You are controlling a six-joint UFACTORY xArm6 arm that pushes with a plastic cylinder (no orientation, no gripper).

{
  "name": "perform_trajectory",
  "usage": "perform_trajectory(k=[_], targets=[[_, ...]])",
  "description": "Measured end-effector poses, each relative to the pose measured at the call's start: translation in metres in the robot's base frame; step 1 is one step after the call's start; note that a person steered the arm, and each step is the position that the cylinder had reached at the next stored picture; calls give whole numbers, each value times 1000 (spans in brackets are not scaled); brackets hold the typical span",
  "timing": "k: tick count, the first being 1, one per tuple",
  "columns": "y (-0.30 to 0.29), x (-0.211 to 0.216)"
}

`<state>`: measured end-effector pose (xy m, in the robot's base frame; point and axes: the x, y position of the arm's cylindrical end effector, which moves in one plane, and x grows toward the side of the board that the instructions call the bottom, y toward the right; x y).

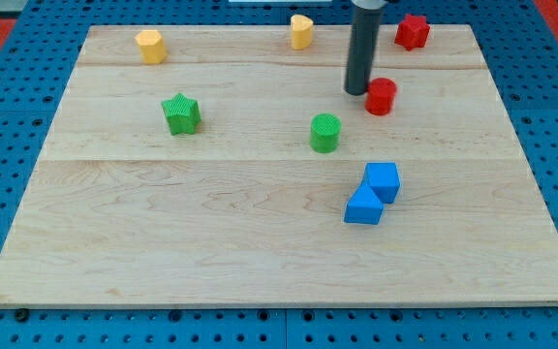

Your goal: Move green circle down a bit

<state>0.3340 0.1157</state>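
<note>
A: Pale wooden board [260,262], planked grain, sitting on a blue pegboard [8,145]. Near edge first?

B: Nearest are two blue blocks, touching: a blue cube [383,181] and a lower blue block [363,206], shape hard to call, maybe a wedge. Then the green circle [325,133], a ribbed short cylinder, near board centre. Green star [181,113] to the view's left, well apart.

A: Rod?

B: No pincer on this rig, so nothing to open or close. Just a dark matte rod; my tip [358,92] sits above and right of the green circle, just beside the red cylinder [381,97], possibly touching it.

A: Risks?

B: I'd judge three. Tip is off-centre from the circle, so a diagonal push could roll it sideways left. Sliding across may drag the red cylinder along. Push too far down and the circle nears the blue pair.

A: Far row?

B: Yellow hexagonal block, yellow rounded block [301,31], red star [412,31]. All look like matte printed plastic.
</note>
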Motion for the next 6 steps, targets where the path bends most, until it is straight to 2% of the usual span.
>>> perform_trajectory(k=[2, 3, 5, 6], targets=[[11, 13], [-16, 13], [-60, 48], [-62, 53]])
